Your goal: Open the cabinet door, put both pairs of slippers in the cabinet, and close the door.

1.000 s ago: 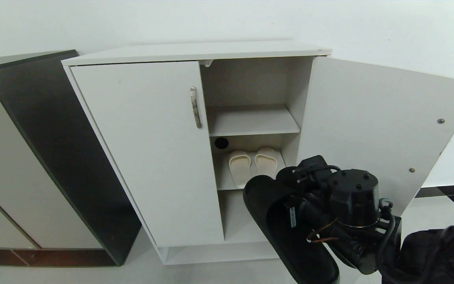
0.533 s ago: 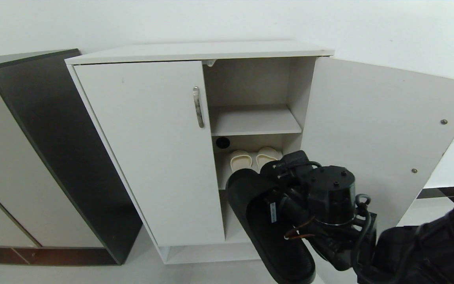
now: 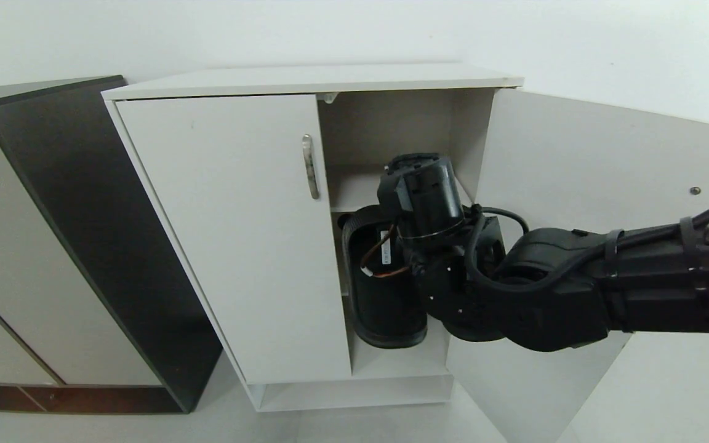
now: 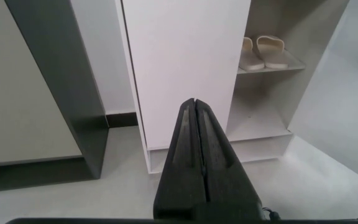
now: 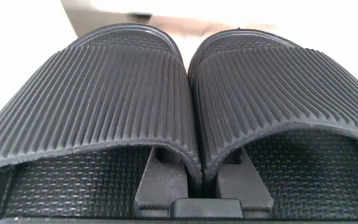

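Note:
The white cabinet point(image 3: 231, 234) stands with its right door point(image 3: 576, 178) swung wide and its left door closed. My right arm's wrist point(image 3: 422, 191) is inside the opening at middle-shelf height. It holds the pair of black slippers point(image 3: 385, 289), toes pointing in and heels hanging out in front. In the right wrist view my right gripper point(image 5: 197, 183) is shut on the two ribbed straps of the black slippers point(image 5: 123, 93), side by side. A cream pair of slippers point(image 4: 263, 53) lies on the middle shelf. My left gripper point(image 4: 195, 124) hangs low before the cabinet, shut and holding nothing.
A dark-sided cabinet point(image 3: 102, 234) stands to the left of the white one, with a gap between them. The closed left door carries a metal handle point(image 3: 309, 167). The upper shelf point(image 3: 354, 191) is bare. Pale floor point(image 4: 123, 149) stretches in front of the cabinet.
My right arm has pushed forward and up, carrying the black slippers from in front of the cabinet into the opening. They now cover the cream pair in the head view.

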Available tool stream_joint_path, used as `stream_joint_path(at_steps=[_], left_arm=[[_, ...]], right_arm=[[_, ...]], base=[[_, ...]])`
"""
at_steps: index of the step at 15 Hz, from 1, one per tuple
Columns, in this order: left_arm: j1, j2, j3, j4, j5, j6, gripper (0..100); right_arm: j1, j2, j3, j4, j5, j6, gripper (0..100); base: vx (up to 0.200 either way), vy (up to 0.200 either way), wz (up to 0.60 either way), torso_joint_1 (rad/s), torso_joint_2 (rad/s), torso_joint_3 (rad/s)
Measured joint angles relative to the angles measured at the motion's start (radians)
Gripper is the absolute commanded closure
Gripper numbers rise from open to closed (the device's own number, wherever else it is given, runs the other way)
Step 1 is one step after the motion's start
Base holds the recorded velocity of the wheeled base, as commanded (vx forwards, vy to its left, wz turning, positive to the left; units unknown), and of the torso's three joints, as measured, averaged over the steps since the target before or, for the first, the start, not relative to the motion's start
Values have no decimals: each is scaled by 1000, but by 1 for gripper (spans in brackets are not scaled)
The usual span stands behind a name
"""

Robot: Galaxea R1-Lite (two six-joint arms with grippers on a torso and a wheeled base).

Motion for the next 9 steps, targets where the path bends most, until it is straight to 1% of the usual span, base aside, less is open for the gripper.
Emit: stream_joint_path(at_steps=[2, 9], left_arm=[[0, 0, 0, 0, 0, 0, 100], [0, 0, 0, 0, 0, 0, 100]], right_arm=[[5, 9, -56, 40, -22, 5, 100], [4, 36, -80, 43, -24, 4, 100]], base=[[0, 0, 0, 0, 0, 0], [200, 0, 0, 0, 5, 2]])
